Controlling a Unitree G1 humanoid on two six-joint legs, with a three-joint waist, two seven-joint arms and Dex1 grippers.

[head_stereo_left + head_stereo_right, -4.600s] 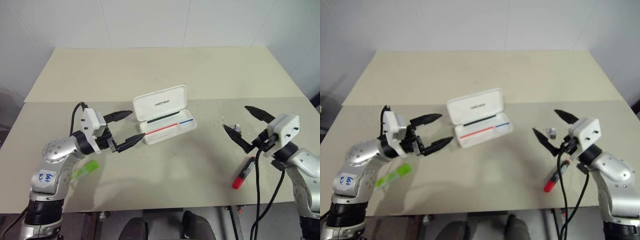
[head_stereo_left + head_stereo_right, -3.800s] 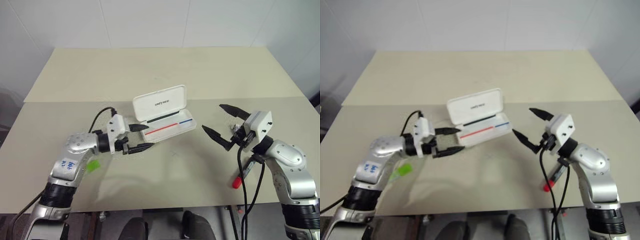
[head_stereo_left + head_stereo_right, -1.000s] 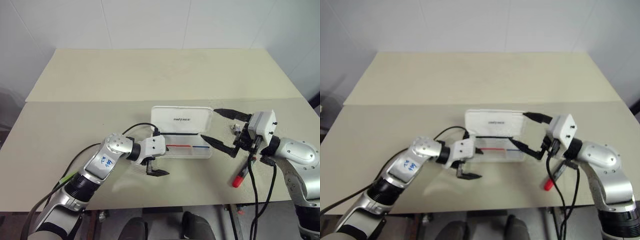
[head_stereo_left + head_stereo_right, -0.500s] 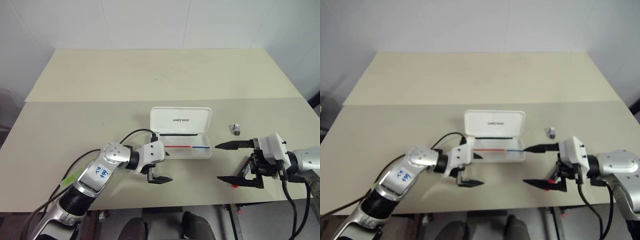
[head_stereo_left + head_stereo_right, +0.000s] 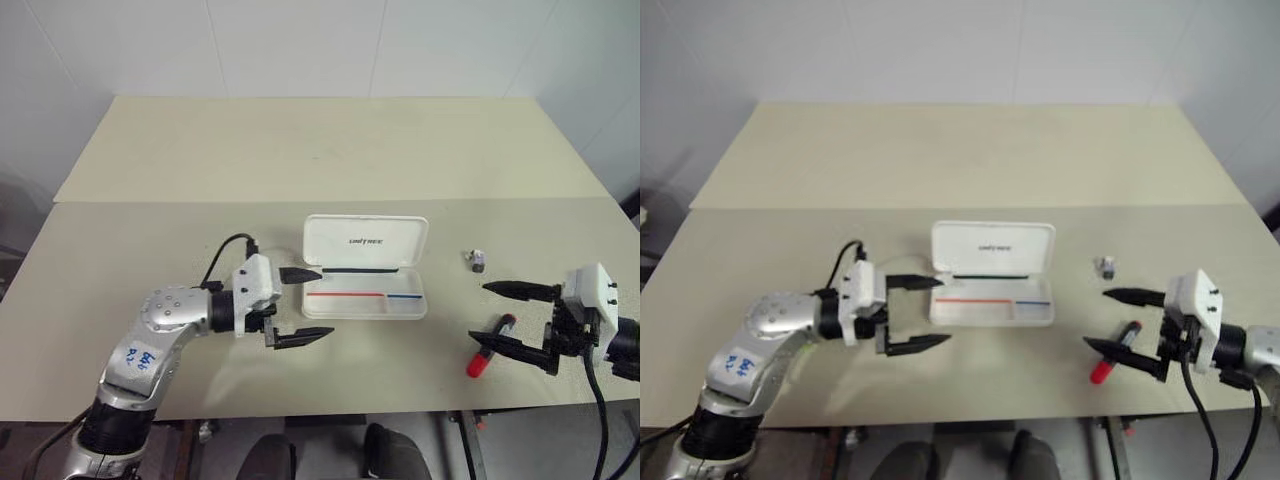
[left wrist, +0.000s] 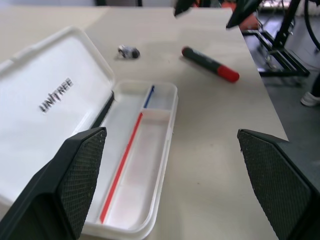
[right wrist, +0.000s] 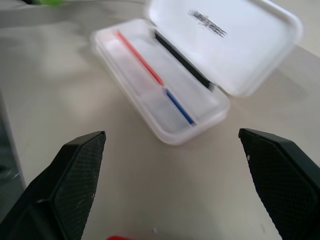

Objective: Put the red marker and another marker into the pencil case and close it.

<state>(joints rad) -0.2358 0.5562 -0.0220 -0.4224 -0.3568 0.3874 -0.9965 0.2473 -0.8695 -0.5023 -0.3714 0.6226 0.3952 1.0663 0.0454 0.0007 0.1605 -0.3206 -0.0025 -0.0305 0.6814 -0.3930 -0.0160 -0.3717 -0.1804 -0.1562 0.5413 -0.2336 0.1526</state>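
Beige table [image 5: 180,160] under white walls, with your open case [image 5: 366,268] at its middle and both grippers spread wide and empty

Start from your right gripper [image 5: 519,318], since that is the one the next move should fall to. It hovers low over the table's right end, its two fingers pointing across toward the case, and the red marker [image 5: 486,350] lies partly under the lower finger. I cannot tell whether that finger touches it. The marker's long axis runs on a slant, red end toward the near edge and black end up toward the right, so it lies askew to the fingers rather than square across them; you will likely want to turn the wrist until the fingers straddle the barrel before closing. Beyond the marker, a small grey object [image 5: 477,260] sits between gripper and case; leave it be.

Your left gripper [image 5: 301,304] hangs just beside the case's left end, also open with nothing in it, well apart from the red marker. The case's lid stands raised at the far side and its tray is bare, so nothing is packed yet
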